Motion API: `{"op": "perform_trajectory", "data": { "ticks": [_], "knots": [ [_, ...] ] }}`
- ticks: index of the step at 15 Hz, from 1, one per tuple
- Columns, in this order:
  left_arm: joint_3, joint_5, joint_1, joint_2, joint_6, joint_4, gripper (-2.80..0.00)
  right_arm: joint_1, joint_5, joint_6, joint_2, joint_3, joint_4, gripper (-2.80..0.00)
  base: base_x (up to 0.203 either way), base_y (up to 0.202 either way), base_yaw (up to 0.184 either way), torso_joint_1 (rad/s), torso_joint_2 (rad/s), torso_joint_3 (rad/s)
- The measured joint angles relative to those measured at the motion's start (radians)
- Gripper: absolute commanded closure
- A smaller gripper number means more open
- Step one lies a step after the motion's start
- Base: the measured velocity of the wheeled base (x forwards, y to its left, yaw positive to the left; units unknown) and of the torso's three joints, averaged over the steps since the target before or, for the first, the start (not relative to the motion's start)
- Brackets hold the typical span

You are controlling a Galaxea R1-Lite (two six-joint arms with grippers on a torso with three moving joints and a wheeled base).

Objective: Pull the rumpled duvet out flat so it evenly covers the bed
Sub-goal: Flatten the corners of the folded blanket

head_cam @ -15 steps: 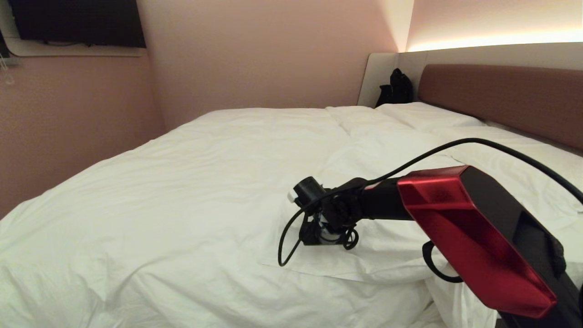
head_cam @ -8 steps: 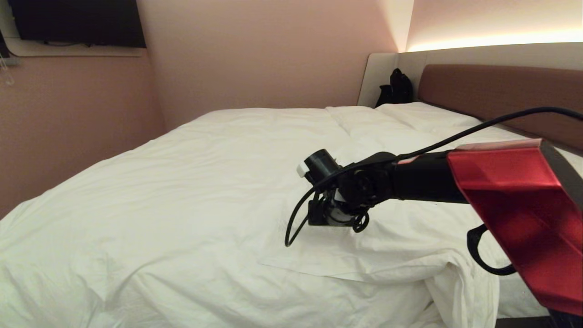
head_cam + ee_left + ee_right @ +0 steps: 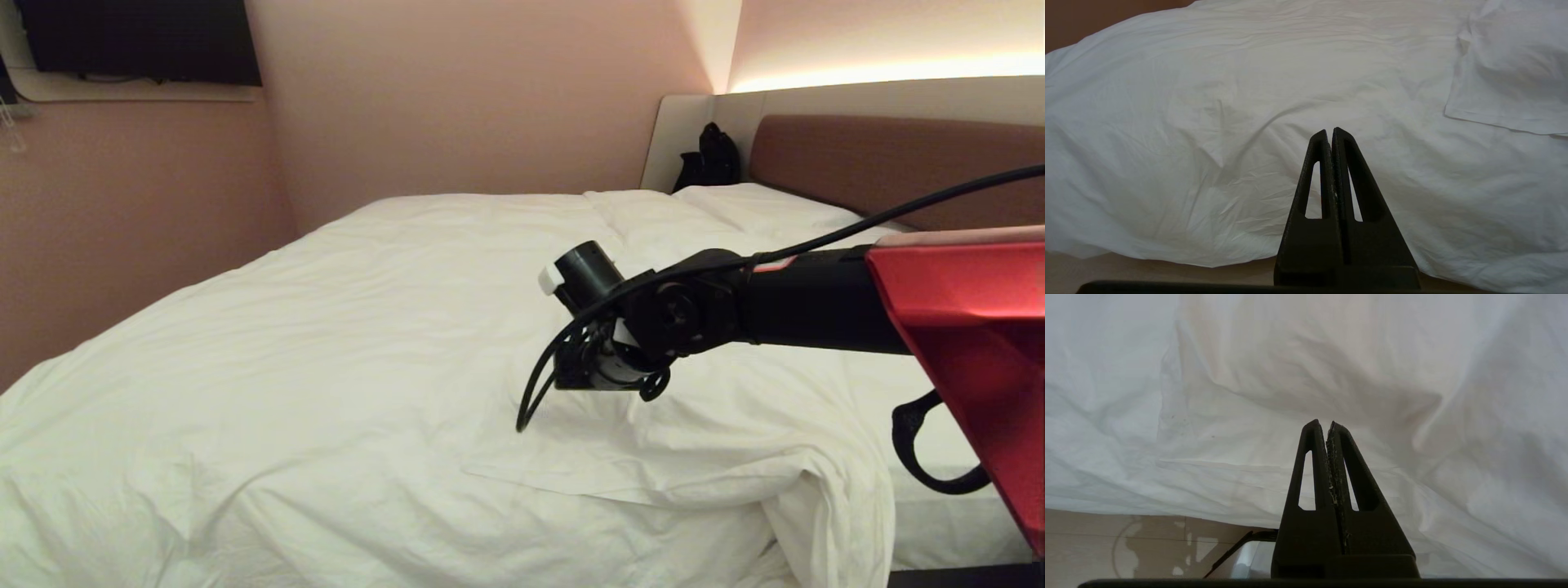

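Your thick, puffy white duvet lies spread over most of the wide low bed with its white-sheeted mattress, reaching from the near edge back toward the flat white pillows at the reddish-brown padded headboard. It is wrinkled but mostly laid out; near the front right corner one flap is folded back on itself, and its crumpled corner hangs over the bed's edge.

Your right arm, red-shelled and black, reaches in from the right above that folded part, a black cable trailing along it. In the right wrist view the right pincer has both black fingers pressed together with nothing between them; white cloth lies beyond its tips, and whether they touch it you cannot tell.

Your left arm does not appear in the head view. Its own camera shows the left pincer likewise closed and empty (fingers flat against each other), pointing at the duvet's near side where the cloth hangs over the bed edge.

A dark bag-like object sits in the far corner beside the headboard, and a dark screen hangs on the pink wall at upper left.
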Motion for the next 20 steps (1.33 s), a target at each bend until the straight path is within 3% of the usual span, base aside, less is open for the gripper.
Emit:
{"op": "perform_trajectory", "data": {
  "ticks": [2, 3, 7, 14, 20],
  "knots": [
    [0.0, 0.0, 0.0, 0.0, 0.0, 0.0, 0.0, 0.002, 0.0, -0.029, 0.018, -0.003, -0.018, 0.0, 0.0, 0.0, 0.0, 0.0, 0.0, 0.0],
    [0.0, 0.0, 0.0, 0.0, 0.0, 0.0, 0.0, 0.002, 0.001, -0.045, 0.028, -0.003, -0.032, -2.8, 0.0, 0.0, 0.0, 0.0, 0.0, 0.0],
    [0.0, 0.0, 0.0, 0.0, 0.0, 0.0, 0.0, 0.001, 0.004, -0.091, 0.063, -0.007, -0.1, -2.8, 0.0, 0.0, 0.0, 0.0, 0.0, 0.0],
    [0.0, 0.0, 0.0, 0.0, 0.0, 0.0, 0.0, -0.018, 0.009, -0.096, 0.121, -0.016, -0.131, -2.8, 0.0, 0.0, 0.0, 0.0, 0.0, 0.0],
    [0.0, 0.0, 0.0, 0.0, 0.0, 0.0, 0.0, -0.069, 0.081, -0.093, 0.204, -0.056, -0.185, -2.8, 0.0, 0.0, 0.0, 0.0, 0.0, 0.0]
  ]
}}
